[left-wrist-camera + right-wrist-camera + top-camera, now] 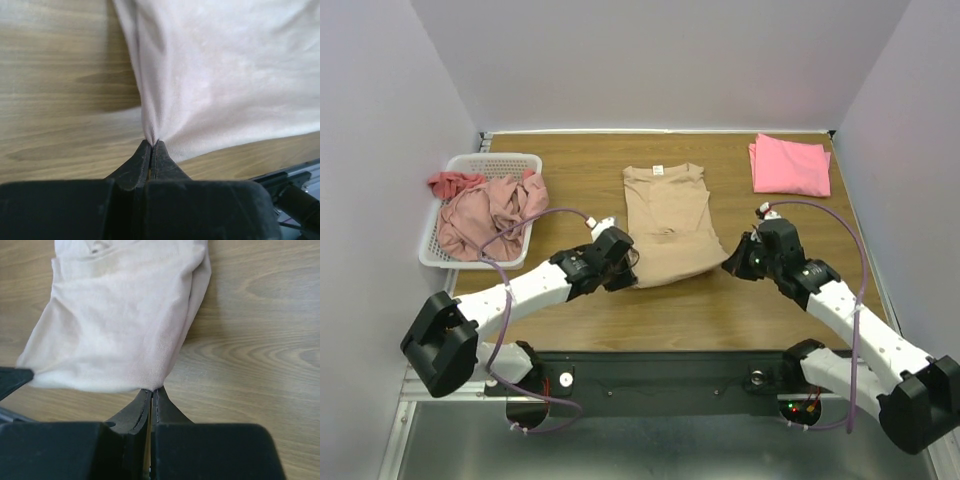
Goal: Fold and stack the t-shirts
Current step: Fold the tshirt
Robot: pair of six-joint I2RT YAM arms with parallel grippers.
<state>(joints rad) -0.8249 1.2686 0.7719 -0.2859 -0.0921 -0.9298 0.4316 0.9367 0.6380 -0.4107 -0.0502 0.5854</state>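
Observation:
A tan t-shirt (666,222) lies in the middle of the table, folded narrow, collar at the far end. My left gripper (631,268) is shut on its near left corner; the left wrist view shows the cloth (225,75) pinched at the fingertips (151,143). My right gripper (725,266) is shut on its near right corner; the right wrist view shows the cloth (120,325) pinched there (151,390). The near hem is lifted a little off the table. A folded bright pink t-shirt (789,165) lies at the far right. Dusty-pink (485,215) and salmon-red (453,183) shirts fill the basket.
A white mesh basket (510,160) stands at the far left of the wooden table (570,170). White walls close in the back and both sides. The black base rail (660,375) runs along the near edge.

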